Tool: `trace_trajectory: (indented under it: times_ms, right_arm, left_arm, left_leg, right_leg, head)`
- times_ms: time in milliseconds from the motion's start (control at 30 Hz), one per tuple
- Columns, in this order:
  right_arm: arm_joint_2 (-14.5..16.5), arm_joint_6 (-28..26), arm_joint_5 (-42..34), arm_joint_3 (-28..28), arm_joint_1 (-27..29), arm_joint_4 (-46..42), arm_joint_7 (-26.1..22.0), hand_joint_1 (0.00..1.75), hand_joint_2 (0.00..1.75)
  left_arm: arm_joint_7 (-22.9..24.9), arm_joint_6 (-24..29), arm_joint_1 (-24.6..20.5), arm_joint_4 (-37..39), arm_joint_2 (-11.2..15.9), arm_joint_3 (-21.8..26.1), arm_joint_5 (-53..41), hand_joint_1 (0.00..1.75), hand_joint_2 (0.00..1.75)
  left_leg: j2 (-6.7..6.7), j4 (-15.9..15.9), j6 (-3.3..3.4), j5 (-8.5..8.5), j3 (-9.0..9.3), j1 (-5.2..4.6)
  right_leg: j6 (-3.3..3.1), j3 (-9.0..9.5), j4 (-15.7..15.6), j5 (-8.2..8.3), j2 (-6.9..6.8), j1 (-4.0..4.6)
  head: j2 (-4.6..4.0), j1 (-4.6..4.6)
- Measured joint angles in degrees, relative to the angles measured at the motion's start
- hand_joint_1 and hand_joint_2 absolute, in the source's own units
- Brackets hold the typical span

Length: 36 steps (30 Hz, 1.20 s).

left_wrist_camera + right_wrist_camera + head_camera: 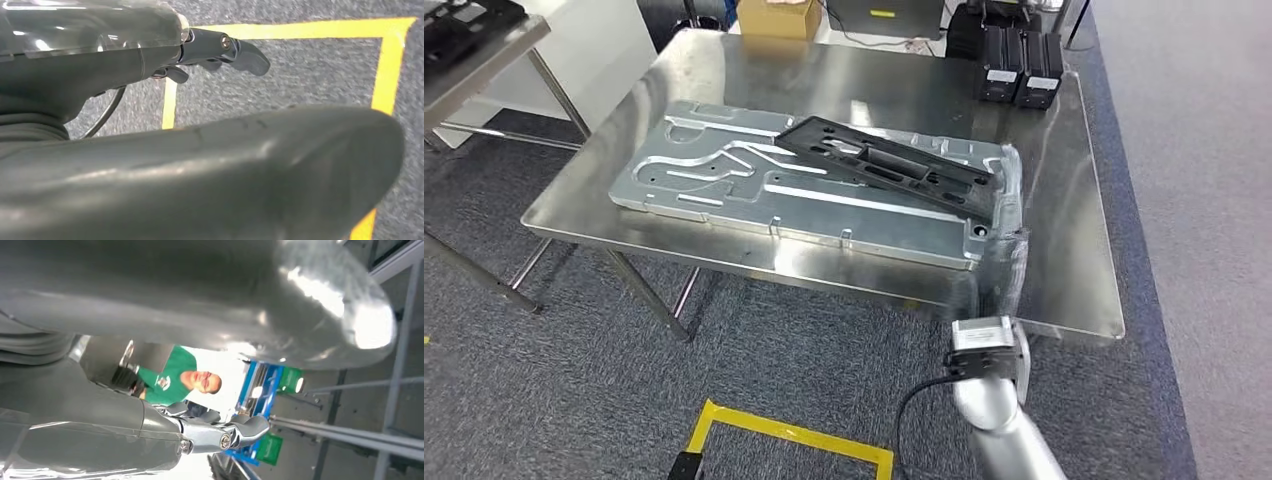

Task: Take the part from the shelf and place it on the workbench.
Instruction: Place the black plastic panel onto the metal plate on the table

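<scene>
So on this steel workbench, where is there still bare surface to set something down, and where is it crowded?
Bare steel on the workbench runs along its right side, right of the large metal plate, and across the back between that plate and the cardboard box. The middle is crowded: the plate fills it, with the black part lying slanted on top. Two black boxes hold the back right corner.

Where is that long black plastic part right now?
In the head view, the long black plastic part lies slanted across the right half of the grey metal plate on the steel workbench.
</scene>
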Motion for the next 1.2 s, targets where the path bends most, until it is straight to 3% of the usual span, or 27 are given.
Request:
trace_trajectory:
  times_ms: [67,100,133,200,233,267,300,367,433,467,500,567,600,700,733,767,800,867,933,1000,1033,1067,1100,1133,1200]
  right_arm:
    - [0.4,-1.0,-0.1,1.9,1.3,0.1,0.1,0.0,0.0]
    - [0.5,-1.4,-0.4,2.6,2.0,0.2,0.2,0.0,0.0]
    - [0.6,-1.7,-0.8,3.4,2.6,0.3,0.4,0.0,0.0]
    - [0.6,-1.9,-1.5,3.9,3.3,0.7,0.9,0.0,0.0]
    - [0.6,-1.9,-1.8,4.2,3.6,0.9,1.0,0.0,0.0]
    - [0.6,-2.0,-2.0,4.3,3.9,1.1,1.1,0.0,0.0]
    - [0.7,-2.0,-2.2,4.4,4.0,1.3,1.2,0.0,0.0]
    - [1.0,-2.1,-2.5,4.6,4.1,1.6,1.6,0.0,0.0]
    - [1.4,-2.2,-2.8,4.6,4.1,1.7,2.1,0.0,0.0]
    - [1.6,-2.2,-3.0,4.6,4.1,1.8,2.3,0.0,0.0]
    - [1.8,-2.2,-3.1,4.6,4.1,1.9,2.5,0.0,0.0]
    - [1.9,-2.1,-3.3,4.6,4.2,2.2,2.8,0.0,0.0]
    - [1.9,-2.0,-3.4,4.6,4.3,2.4,3.0,0.0,0.0]
    - [2.0,-1.8,-3.8,4.6,4.3,2.9,3.1,0.0,0.0]
    - [2.0,-1.7,-4.1,4.6,4.3,3.1,3.1,0.0,0.0]
    - [2.0,-1.6,-4.3,4.6,4.4,3.4,3.1,0.0,0.0]
    - [2.0,-1.5,-4.6,4.6,4.4,3.6,3.1,0.0,0.0]
    - [2.0,-1.3,-5.2,4.6,4.4,4.0,3.2,0.0,0.0]
    - [2.0,-1.2,-5.6,4.4,4.3,4.1,3.3,0.0,0.0]
    - [2.0,-1.2,-5.7,4.3,4.3,4.2,3.5,0.0,0.0]
    - [2.0,-1.2,-5.8,4.2,4.4,4.2,3.6,0.0,0.0]
    - [2.0,-1.1,-5.8,4.1,4.4,4.3,3.8,0.0,0.0]
    - [2.0,-1.1,-5.8,4.0,4.5,4.3,3.9,0.0,0.0]
    - [2.0,-1.1,-5.8,3.8,4.6,4.4,4.0,0.0,0.0]
    - [1.9,-1.1,-5.8,3.5,4.7,4.5,4.1,0.0,0.0]
  left_arm:
    - [0.1,0.0,0.6,0.0,0.0,0.1,0.1,0.0,0.0]
    - [0.1,0.1,1.0,0.0,0.0,0.1,0.1,0.0,0.0]
    - [0.2,0.1,1.4,0.0,0.0,0.2,0.1,0.0,0.0]
    - [0.3,0.1,1.7,0.0,0.0,0.2,0.0,0.0,0.0]
    - [0.3,0.1,1.8,0.0,0.0,0.2,0.0,0.0,0.0]
    - [0.3,0.1,2.0,0.0,0.0,0.2,0.0,0.0,0.0]
    - [0.3,0.1,2.1,0.0,0.0,0.2,0.0,0.0,0.0]
    - [0.3,0.1,2.3,0.0,0.0,0.2,-0.1,0.0,0.0]
    - [0.4,0.1,2.4,0.0,0.0,0.2,-0.3,0.0,0.0]
    - [0.4,0.0,2.4,0.0,0.0,0.2,-0.4,0.0,0.0]
    - [0.5,0.0,2.5,0.0,0.0,0.2,-0.6,0.0,0.0]
    - [0.8,0.0,2.6,0.0,0.0,0.1,-0.9,0.0,0.0]
    - [1.0,0.0,2.6,0.0,0.0,0.1,-1.1,0.0,0.0]
    - [1.4,0.0,2.7,0.0,0.1,0.0,-1.4,0.0,0.0]
    - [1.5,0.0,2.7,0.0,0.1,0.0,-1.5,0.0,0.0]
    - [1.6,0.0,2.7,0.0,0.1,0.0,-1.5,0.0,0.0]
    - [1.7,0.0,2.7,0.0,0.1,-0.1,-1.6,0.0,0.0]
    - [1.9,0.0,2.5,0.0,0.1,-0.2,-1.8,0.0,0.0]
    - [2.0,0.0,2.1,0.0,0.1,-0.4,-2.1,0.0,0.0]
    - [2.1,0.0,1.8,0.0,0.1,-0.5,-2.3,0.0,0.0]
    - [2.1,0.0,1.7,0.0,0.1,-0.5,-2.3,0.0,0.0]
    - [2.2,0.0,1.7,0.0,0.1,-0.6,-2.4,0.0,0.0]
    - [2.3,0.0,1.6,0.0,0.1,-0.6,-2.4,0.0,0.0]
    - [2.3,0.0,1.6,0.0,0.1,-0.6,-2.4,0.0,0.0]
    - [2.4,0.0,1.5,0.0,0.1,-0.7,-2.5,0.0,0.0]
  left_leg:
    - [0.18,-3.5,1.33,-0.1,1.12,-0.22]
    - [0.32,-3.7,2.06,0.65,0.46,-0.23]
    - [0.48,-3.8,2.75,1.65,-0.38,-0.26]
    - [0.59,-3.7,3.15,3.03,-2.03,-0.43]
    - [0.61,-3.6,3.19,3.74,-2.99,-0.54]
    - [0.64,-3.4,3.17,4.41,-4.01,-0.65]
    - [0.65,-3.2,3.11,5.01,-5.03,-0.75]
    - [0.65,-2.7,2.91,6.0,-6.76,-0.89]
    - [0.61,-2.2,2.48,6.8,-7.82,-1.05]
    - [0.62,-2.1,2.17,7.24,-8.1,-1.03]
    - [0.63,-2.1,1.81,7.71,-8.29,-1.0]
    - [0.58,-1.9,1.11,7.71,-8.77,-0.86]
    - [0.52,-0.8,0.79,6.2,-9.33,-0.78]
    - [0.42,8.1,-0.12,-1.97,-12.04,-0.32]
    - [0.43,11.5,-0.38,-3.36,-12.56,-0.15]
    - [0.43,13.7,-0.6,-3.34,-12.45,0.02]
    - [0.43,14.1,-0.79,-2.0,-11.43,0.19]
    - [0.46,9.4,-1.01,1.11,-6.63,0.51]
    - [0.46,0.9,-0.7,0.36,-0.54,0.47]
    - [0.34,-3.6,0.25,-1.14,1.93,0.13]
    - [0.24,-3.8,0.89,-0.82,1.57,0.02]
    - [0.21,-3.8,1.41,-0.17,1.11,-0.02]
    - [0.17,-3.9,1.99,0.58,0.53,-0.04]
    - [0.14,-4.0,2.48,1.43,-0.18,-0.02]
    - [-0.1,-3.9,3.06,3.1,-2.0,-0.14]
  right_leg:
    - [1.07,-0.3,0.1,0.12,0.0,-0.07]
    - [1.51,-0.78,1.1,-1.32,-0.01,-0.17]
    - [1.91,-1.57,3.2,-3.76,0.0,-0.28]
    - [2.14,-3.63,10.6,-9.55,0.03,-0.34]
    - [2.23,-4.17,14.1,-10.68,0.04,-0.36]
    - [2.26,-3.98,16.1,-10.37,0.04,-0.36]
    - [2.15,-2.79,16.1,-9.01,0.04,-0.35]
    - [1.53,2.63,10.6,-6.67,0.05,-0.14]
    - [0.8,8.79,2.4,-7.59,0.03,0.3]
    - [0.52,10.49,-0.3,-8.38,0.03,0.53]
    - [0.33,11.03,-1.6,-8.69,0.03,0.7]
    - [-0.28,10.39,-2.1,-7.72,-0.09,0.5]
    - [-0.68,9.82,-2.3,-6.99,-0.19,0.33]
    - [-1.25,7.23,-2.4,-4.75,-0.36,0.15]
    - [-1.17,6.24,-2.3,-4.02,-0.39,0.14]
    - [-1.04,5.18,-2.2,-3.27,-0.41,0.12]
    - [-0.86,4.08,-2.1,-2.55,-0.42,0.06]
    - [-0.36,2.07,-1.6,-1.22,-0.43,-0.07]
    - [0.32,0.76,-1.0,-0.14,-0.48,-0.04]
    - [1.08,0.37,-1.0,0.99,-0.78,-0.04]
    - [1.49,0.36,-1.2,1.63,-0.94,-0.09]
    - [1.83,0.18,-1.2,1.58,-0.96,-0.24]
    - [2.09,-0.21,-0.4,0.39,-0.86,-0.35]
    - [2.24,-0.87,1.5,-2.07,-0.72,-0.43]
    - [2.35,-2.63,8.5,-8.7,-0.45,-0.49]
  head:
    - [-0.01,-0.04]
    - [0.0,-0.04]
    - [-0.01,-0.07]
    - [-0.01,-0.04]
    - [-0.01,-0.04]
    - [-0.01,-0.05]
    - [-0.01,-0.05]
    - [-0.01,-0.07]
    - [-0.01,-0.09]
    - [0.0,-0.1]
    - [-0.01,-0.1]
    - [0.0,-0.08]
    - [-0.01,-0.14]
    - [-0.01,-0.39]
    - [-0.01,-0.41]
    - [-0.01,-0.41]
    - [-0.01,-0.41]
    - [-0.01,-0.42]
    - [0.0,-0.41]
    - [0.01,-0.38]
    - [0.0,-0.35]
    - [0.0,-0.38]
    - [0.0,-0.37]
    - [-0.01,-0.34]
    - [-0.01,-0.3]
